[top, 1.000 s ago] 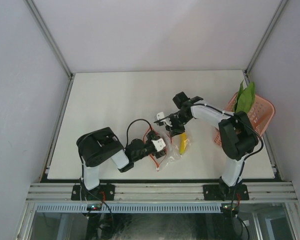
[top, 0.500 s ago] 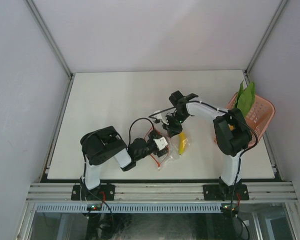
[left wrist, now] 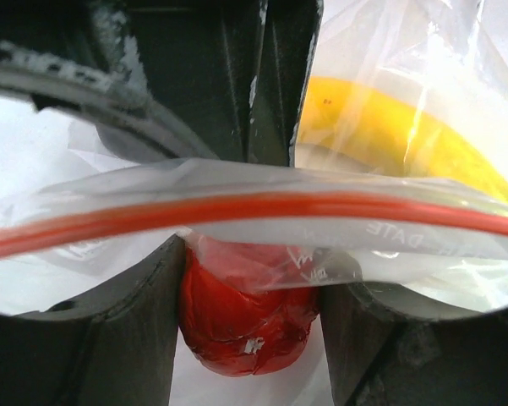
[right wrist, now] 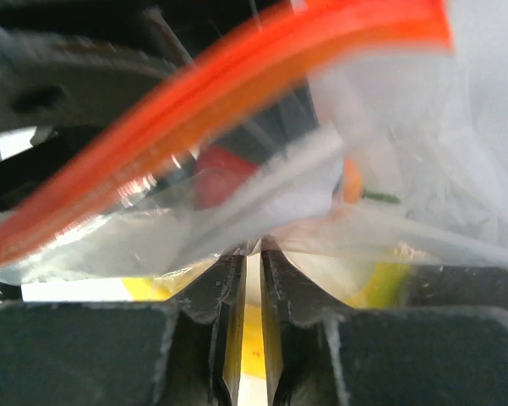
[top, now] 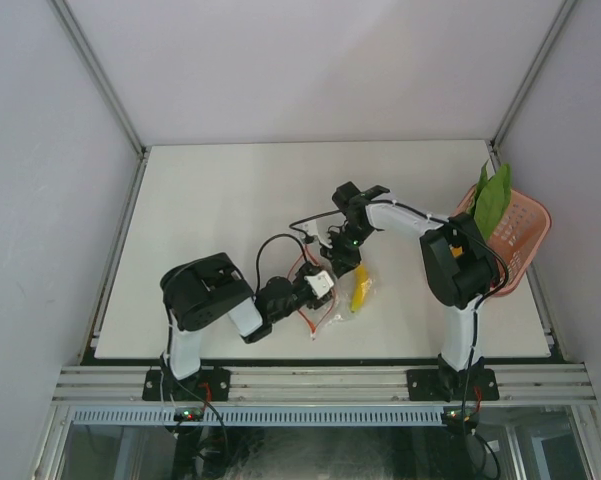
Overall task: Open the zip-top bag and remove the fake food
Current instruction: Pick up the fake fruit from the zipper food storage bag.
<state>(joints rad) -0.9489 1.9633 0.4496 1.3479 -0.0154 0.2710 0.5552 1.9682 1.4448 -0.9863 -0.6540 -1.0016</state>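
Observation:
The zip-top bag lies near the table's front middle, clear, with its red-orange zipper strip stretched across the left wrist view. My left gripper reaches in under that strip, its fingers pressed on both sides of a red round fruit wrapped in plastic film. A yellow banana lies in the bag beyond it. My right gripper pinches a fold of the bag at its tips, jaws almost together. Red fruit and banana show through the plastic.
A pink lattice basket stands at the table's right edge with a long green leafy vegetable sticking up from it. The right arm's elbow rises just left of the basket. The table's front edge is close below the bag.
My right gripper has moved only slightly, still holding the bag. My left gripper has advanced a little and narrowed its jaws onto the red fruit.

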